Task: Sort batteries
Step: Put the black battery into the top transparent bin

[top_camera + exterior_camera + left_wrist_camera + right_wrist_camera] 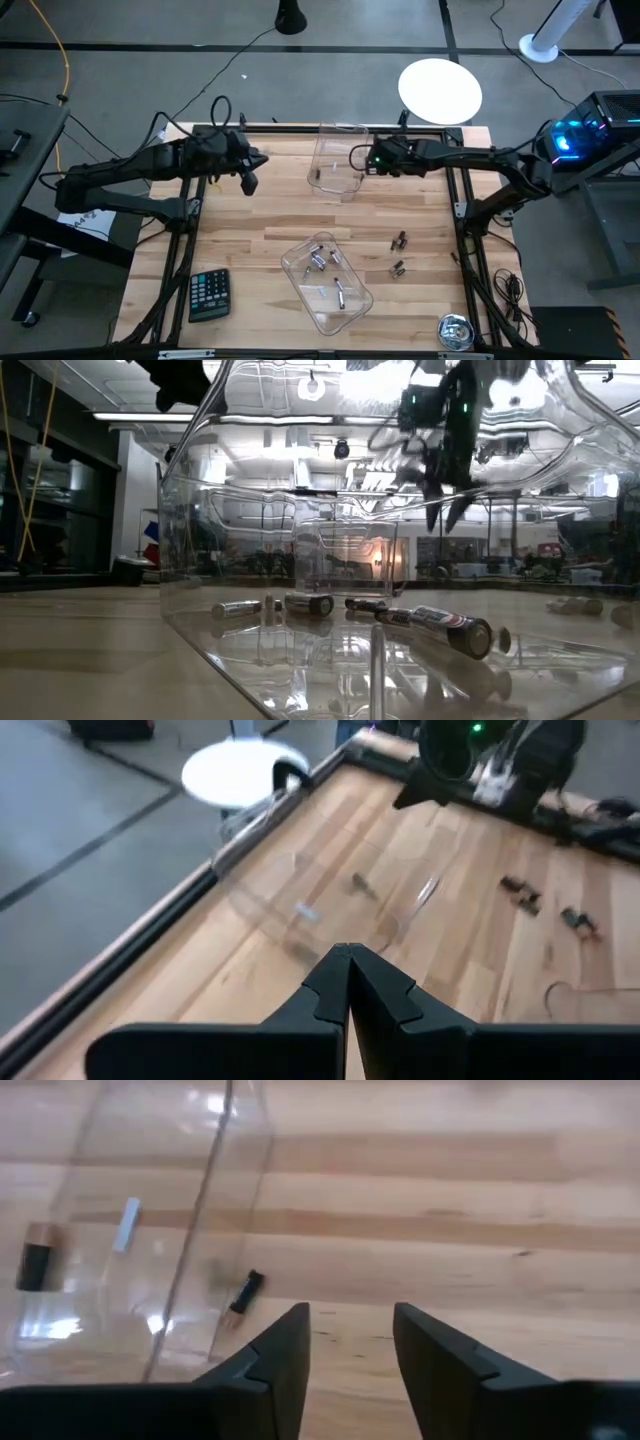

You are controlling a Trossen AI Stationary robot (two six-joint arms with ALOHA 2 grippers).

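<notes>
Overhead, two clear trays sit on the wooden table (pixel 250 215): the far tray (pixel 337 160) near the back edge and the near tray (pixel 327 282) toward the front, the latter already carrying several batteries (pixel 320 258). Two loose pairs of batteries (pixel 399 240) lie on bare wood to its right, apparently awaiting sorting. The right gripper (pixel 358 158) hangs at the far tray's right wall, probably placed to drop or fetch a cell there; the left gripper (pixel 249 183) waits left of that tray, above open table. A calculator (pixel 209 294) and a tape measure (pixel 455 331) sit at the front edge, apart from the work.

At table height, batteries (pixel 448 627) lie flat on the near tray's floor, one silver cell with a dark end nearest the lens.

From the left wrist, the left gripper's fingers (pixel 348 982) are pressed together with nothing between them.

From the right wrist, the right gripper (pixel 349 1342) stands parted and empty, a small dark battery (pixel 242 1294) just ahead, beside the far tray's wall.
</notes>
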